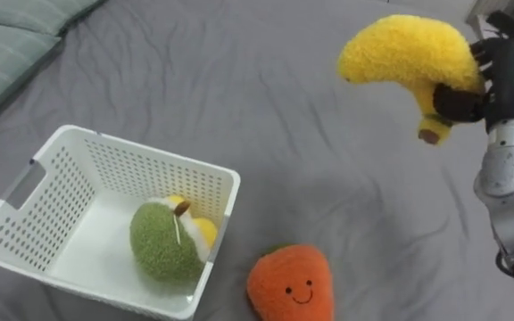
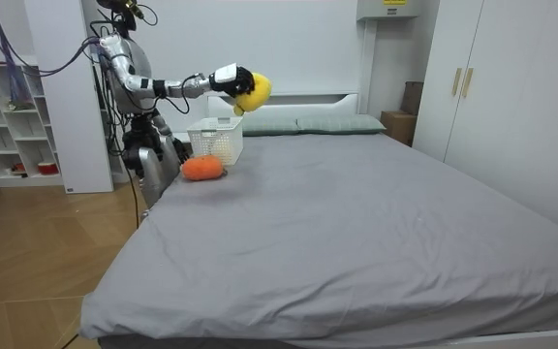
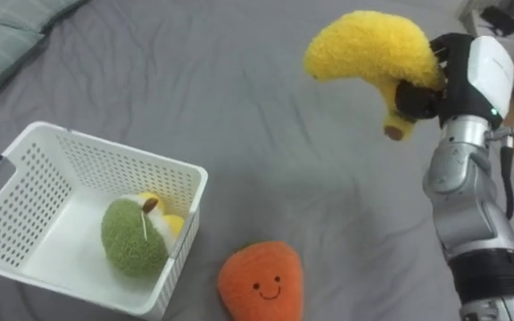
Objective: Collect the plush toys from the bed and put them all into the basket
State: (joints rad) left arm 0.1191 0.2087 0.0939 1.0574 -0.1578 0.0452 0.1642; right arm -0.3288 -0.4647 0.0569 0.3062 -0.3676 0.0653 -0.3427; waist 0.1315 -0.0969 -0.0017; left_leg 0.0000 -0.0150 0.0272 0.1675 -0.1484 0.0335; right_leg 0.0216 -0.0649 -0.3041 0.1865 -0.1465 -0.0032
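The plush banana (image 1: 404, 55) looks light and squashy to me, safe to squeeze firmly. My right hand (image 1: 500, 76) has its fingers curled round its stem end and holds it above the bed (image 1: 266, 107). The orange toy (image 1: 291, 285) lies just beside the basket (image 1: 163, 156), which holds a green toy (image 1: 161, 241). I'd grab the orange one by its plump middle.

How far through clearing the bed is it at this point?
Done: a green plush toy lies in the white basket, with something yellow behind it. In hand: the right hand has its fingers curled round a yellow plush banana, held above the bed, not over the basket. Left: the orange smiling plush lies on the bed beside the basket.
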